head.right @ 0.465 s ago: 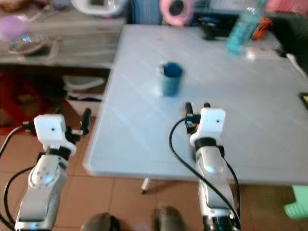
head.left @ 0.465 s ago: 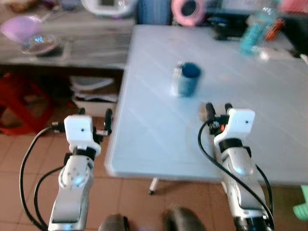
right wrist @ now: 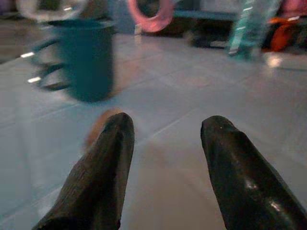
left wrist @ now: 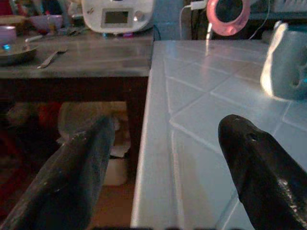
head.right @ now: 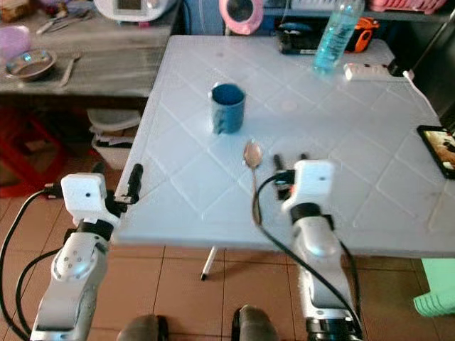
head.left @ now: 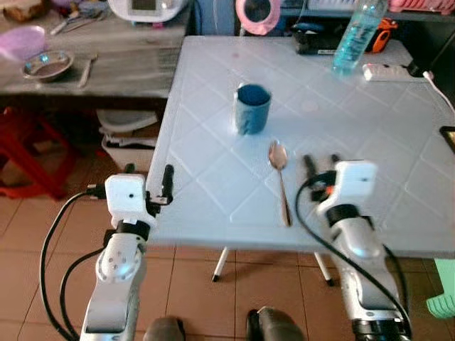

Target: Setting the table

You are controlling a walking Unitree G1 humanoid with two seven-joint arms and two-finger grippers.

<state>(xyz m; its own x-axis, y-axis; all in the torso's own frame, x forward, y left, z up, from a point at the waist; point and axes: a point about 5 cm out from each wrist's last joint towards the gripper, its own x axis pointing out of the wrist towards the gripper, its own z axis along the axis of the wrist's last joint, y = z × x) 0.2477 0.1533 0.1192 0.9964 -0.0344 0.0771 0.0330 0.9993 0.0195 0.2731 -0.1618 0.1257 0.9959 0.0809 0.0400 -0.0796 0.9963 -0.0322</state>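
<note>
A blue mug [head.left: 252,109] stands upright on the pale blue table [head.left: 213,177], left of centre. A metal spoon [head.left: 279,177] lies nearer the front edge, its bowl pointing toward the mug. My right gripper [head.left: 321,160] hovers low over the table just right of the spoon, open and empty. In the right wrist view the blurred mug [right wrist: 84,57] and spoon bowl [right wrist: 98,127] lie ahead of its left finger. My left gripper [head.left: 148,174] is open and empty at the table's left front corner. In the left wrist view the table edge runs between its fingers [left wrist: 81,163].
A water bottle [head.left: 353,35], a power strip [head.left: 387,71] and a pink ring [head.left: 257,14] sit at the table's far side. A phone [head.right: 437,149] lies at its right edge. Left is a wooden side table [head.left: 121,71] with a steel bowl [head.left: 46,65], and a red stool [head.left: 21,149] below.
The whole picture has shifted and sharpened as the camera moved. A spoon now shows on the table left of my right gripper, where the blurred earlier frames showed only its bowl.
</note>
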